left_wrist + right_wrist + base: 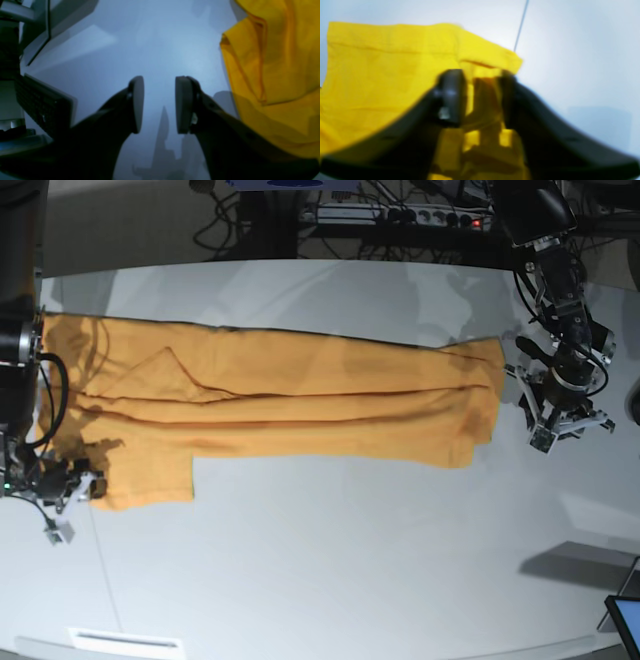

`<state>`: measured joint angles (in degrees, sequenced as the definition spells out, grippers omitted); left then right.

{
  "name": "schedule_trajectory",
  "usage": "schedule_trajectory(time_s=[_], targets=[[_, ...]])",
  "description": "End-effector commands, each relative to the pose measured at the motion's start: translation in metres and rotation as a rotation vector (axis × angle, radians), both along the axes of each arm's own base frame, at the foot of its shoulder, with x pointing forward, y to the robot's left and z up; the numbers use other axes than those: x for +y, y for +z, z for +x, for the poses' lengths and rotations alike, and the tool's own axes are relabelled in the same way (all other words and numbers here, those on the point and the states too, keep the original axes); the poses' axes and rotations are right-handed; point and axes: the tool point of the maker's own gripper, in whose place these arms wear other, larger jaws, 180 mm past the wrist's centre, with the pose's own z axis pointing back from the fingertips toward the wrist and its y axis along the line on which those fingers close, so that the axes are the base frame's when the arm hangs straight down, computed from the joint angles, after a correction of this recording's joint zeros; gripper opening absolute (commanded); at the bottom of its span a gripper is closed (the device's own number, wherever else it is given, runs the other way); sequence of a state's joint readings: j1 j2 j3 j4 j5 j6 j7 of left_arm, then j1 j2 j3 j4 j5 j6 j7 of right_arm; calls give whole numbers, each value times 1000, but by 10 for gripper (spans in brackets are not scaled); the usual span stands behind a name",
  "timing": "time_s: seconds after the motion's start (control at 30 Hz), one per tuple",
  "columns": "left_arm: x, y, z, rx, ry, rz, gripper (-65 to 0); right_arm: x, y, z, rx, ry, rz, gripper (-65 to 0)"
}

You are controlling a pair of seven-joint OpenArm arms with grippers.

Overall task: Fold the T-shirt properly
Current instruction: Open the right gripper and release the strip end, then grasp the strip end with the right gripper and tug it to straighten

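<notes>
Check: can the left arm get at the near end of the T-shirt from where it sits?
Probably yes. The left gripper hangs open and empty over bare table, just beside the T-shirt, whose folded end lies right next to it. Nothing shows between them.

The T-shirt [300,405] lies across the table's [350,560] upper half; a power strip [400,216] sits behind, top centre.

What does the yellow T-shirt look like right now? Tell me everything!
The T-shirt is plain orange-yellow, soft-looking cloth, lying flat on the white table, folded lengthwise into a long band. One sleeve sticks out near the right gripper, whose jaws have cloth between them. The left gripper sits just off the opposite end.
</notes>
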<state>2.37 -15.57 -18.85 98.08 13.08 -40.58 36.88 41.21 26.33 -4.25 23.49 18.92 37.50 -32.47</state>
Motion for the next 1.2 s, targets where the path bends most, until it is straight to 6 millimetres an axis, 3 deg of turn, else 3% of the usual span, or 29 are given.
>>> schedule_trajectory(time_s=[0.0, 0.07, 0.47, 0.73, 1.0, 1.17], targets=[[5, 19, 8, -53, -5, 24, -433, -8, 21, 15, -55, -7, -7, -586], [5, 19, 9, -54, -5, 24, -433, -9, 21, 15, -53, -7, -9, -650], [5, 18, 8, -50, -5, 22, -433, -16, 25, 8, -27, 26, -58, -649], [3, 17, 9, -47, -13, 21, -433, 0, 64, 13, -94, 161, -205, -649], [3, 17, 9, -47, -13, 21, -433, 4, 67, 1, -77, 194, -255, -649], [4, 8, 7, -26, -7, 10, -433, -8, 80, -14, -100, 159, -283, -649]])
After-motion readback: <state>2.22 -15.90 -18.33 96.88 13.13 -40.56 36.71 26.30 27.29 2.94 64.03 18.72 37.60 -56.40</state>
